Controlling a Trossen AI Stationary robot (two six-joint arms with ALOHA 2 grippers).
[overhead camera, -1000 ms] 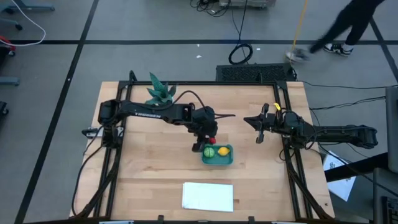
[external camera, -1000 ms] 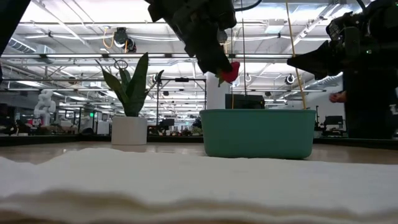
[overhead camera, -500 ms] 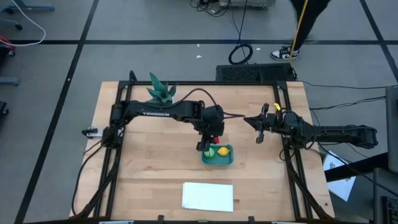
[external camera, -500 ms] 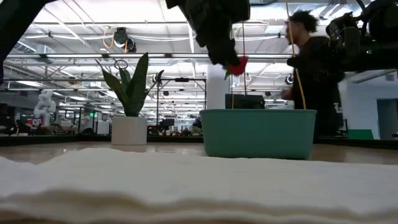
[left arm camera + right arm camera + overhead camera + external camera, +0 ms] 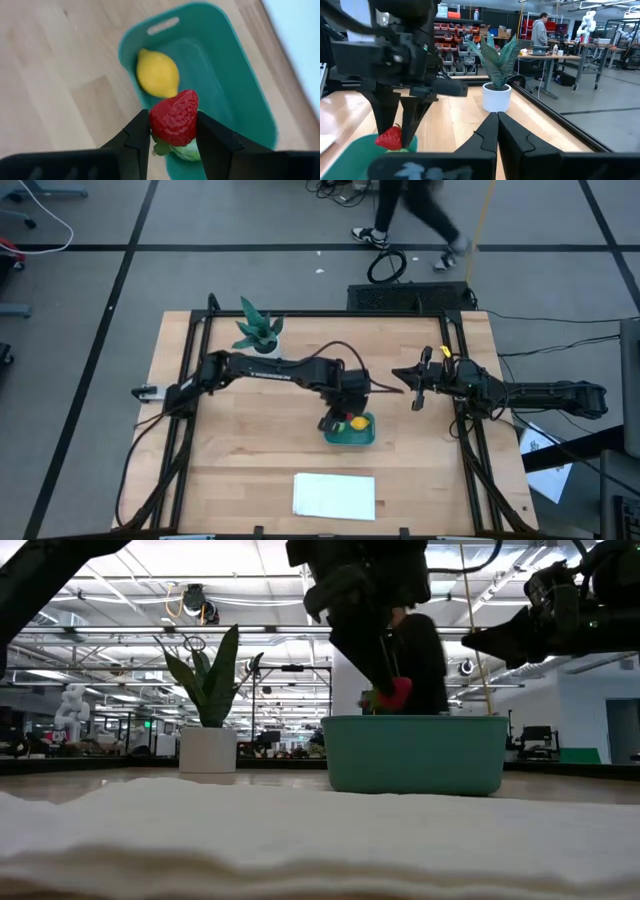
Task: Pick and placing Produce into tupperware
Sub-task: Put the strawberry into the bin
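Strawberry (image 5: pixel 174 117), pinched in the left gripper (image 5: pixel 171 131), hangs directly above the teal tupperware (image 5: pixel 245 95) (lemon (image 5: pixel 157 73) inside); right gripper (image 5: pixel 496 131), fingers together, waits well aside.

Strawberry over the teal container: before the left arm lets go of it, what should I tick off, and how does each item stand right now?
1. Grip: the left pincer is shut on the small red toy strawberry, held at both sides: ok.
2. Position: the strawberry hangs over the shallow teal-blue plastic container, inside its rim line: ok.
3. Height: in the low view the strawberry sits just above the rim: ok.
4. Landing spot: the yellow toy lemon and a round green toy piece are already inside; whether free floor lies directly below: cannot tell.
5. Right pincer shut, parked clear of the container: ok.
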